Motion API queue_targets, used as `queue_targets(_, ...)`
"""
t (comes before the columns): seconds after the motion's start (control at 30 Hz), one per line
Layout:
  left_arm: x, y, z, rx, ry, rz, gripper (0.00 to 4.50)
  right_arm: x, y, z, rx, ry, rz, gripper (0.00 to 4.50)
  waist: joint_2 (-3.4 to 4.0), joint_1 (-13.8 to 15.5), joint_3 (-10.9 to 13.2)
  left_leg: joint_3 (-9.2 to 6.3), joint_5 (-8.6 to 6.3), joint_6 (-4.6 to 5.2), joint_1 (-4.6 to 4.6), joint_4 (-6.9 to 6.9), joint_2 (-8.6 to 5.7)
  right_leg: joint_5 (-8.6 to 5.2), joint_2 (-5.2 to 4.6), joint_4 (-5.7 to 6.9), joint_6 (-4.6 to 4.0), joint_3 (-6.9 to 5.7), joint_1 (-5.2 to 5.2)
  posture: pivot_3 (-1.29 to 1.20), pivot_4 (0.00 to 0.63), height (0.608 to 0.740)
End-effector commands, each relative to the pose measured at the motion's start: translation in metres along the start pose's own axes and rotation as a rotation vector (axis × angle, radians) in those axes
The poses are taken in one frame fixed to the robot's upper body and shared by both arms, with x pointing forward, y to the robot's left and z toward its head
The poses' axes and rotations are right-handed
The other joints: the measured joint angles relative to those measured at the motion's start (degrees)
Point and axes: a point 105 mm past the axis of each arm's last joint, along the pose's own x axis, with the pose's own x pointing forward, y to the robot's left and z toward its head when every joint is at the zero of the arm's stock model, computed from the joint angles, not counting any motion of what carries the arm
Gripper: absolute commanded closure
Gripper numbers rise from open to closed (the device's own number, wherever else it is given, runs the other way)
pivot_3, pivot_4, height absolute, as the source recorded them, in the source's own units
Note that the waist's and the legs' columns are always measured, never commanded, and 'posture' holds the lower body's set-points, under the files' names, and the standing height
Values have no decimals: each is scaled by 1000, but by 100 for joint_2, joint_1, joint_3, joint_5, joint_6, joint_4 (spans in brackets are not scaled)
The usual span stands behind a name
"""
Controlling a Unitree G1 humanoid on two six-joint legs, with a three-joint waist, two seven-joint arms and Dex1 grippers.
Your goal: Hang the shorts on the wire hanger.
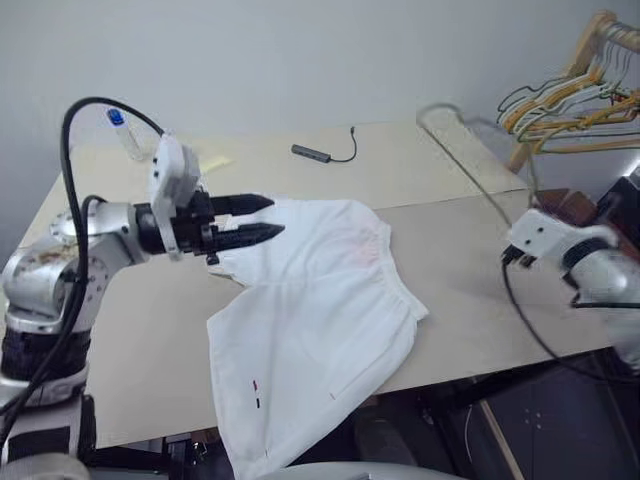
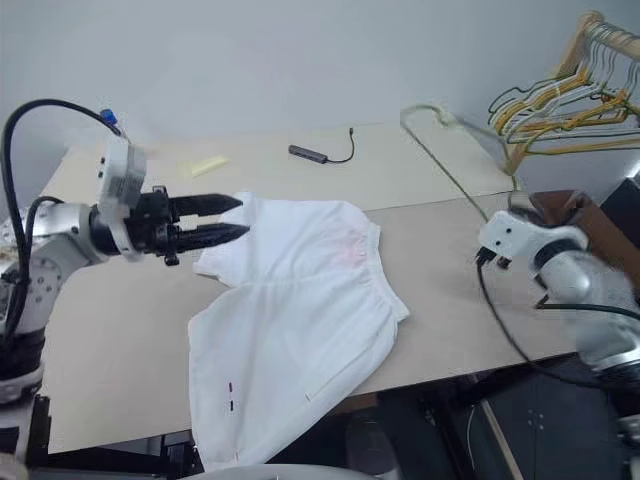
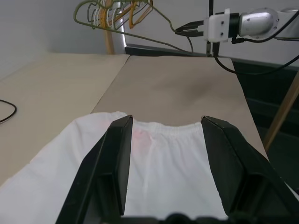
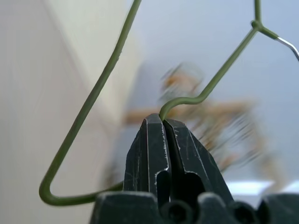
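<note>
Shorts: white, rumpled cloth; thin wire hanger pinched.

Soft, even light is falling across the table, casting only faint shadows and no glare. Motion blur is smearing the right gripper and the wire hanger at the far right. In the right wrist view the background is streaking out of focus behind sharp fingertips.
</note>
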Motion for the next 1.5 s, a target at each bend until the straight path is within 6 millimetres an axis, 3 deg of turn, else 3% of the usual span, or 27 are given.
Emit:
queue_targets(0.03,3,9,12,26,-9,-24,1410,-5,3,30,-222,-300,16,4500,-2,-89,0,-1,0,0,3,1,2,0,2,1,-1,-1,3,-226,0,740)
queue_targets(0.17,6,19,19,33,-9,-61,152,-7,7,49,-325,-482,44,4500,1,-250,2,-1,1,-1,7,3,-3,2,-3,0,0,6,10,-226,0,740)
queue_targets(0.2,8,21,19,43,7,-67,22,-6,5,54,-334,-518,31,4500,1,-279,2,-4,1,0,8,3,-4,2,-4,0,0,8,10,-224,0,740)
queue_targets(0.47,40,12,-15,101,239,-212,22,2,-13,91,-364,-672,-30,4500,2,-479,3,-45,1,0,20,3,-5,7,-6,3,3,16,24,-221,0,740)
queue_targets(0.63,61,8,-39,119,386,-257,22,4,-21,103,-369,-704,-49,4500,2,-505,3,-53,1,1,18,7,-8,8,-6,3,6,14,27,-232,0,740)
queue_targets(0.8,60,7,-51,160,445,-285,1569,6,-27,100,-381,-673,-63,4500,3,-565,3,-52,0,3,19,6,-8,8,-8,7,5,19,25,-247,0,740)
queue_targets(1.1,61,7,-50,148,419,-285,4452,7,-31,101,-384,-655,-85,4500,4,-564,4,-52,0,3,23,6,-8,9,-8,11,6,21,26,-252,0,740)
queue_targets(1.2,60,10,-50,160,422,-259,4452,4,-32,105,-376,-683,-85,4500,4,-558,4,-53,0,3,23,6,-7,9,-7,13,6,21,25,-251,0,740)
queue_targets(1.3,59,14,-46,160,400,-234,4500,-1,-29,111,-332,-737,-71,3811,4,-555,4,-53,0,3,23,7,-7,9,-8,13,6,21,26,-250,0,740)
queue_targets(1.5,50,23,-43,179,377,-146,4500,-24,-27,118,-113,-837,47,1832,3,-557,4,-55,-1,3,21,7,-7,10,-9,9,8,19,28,-239,0,740)
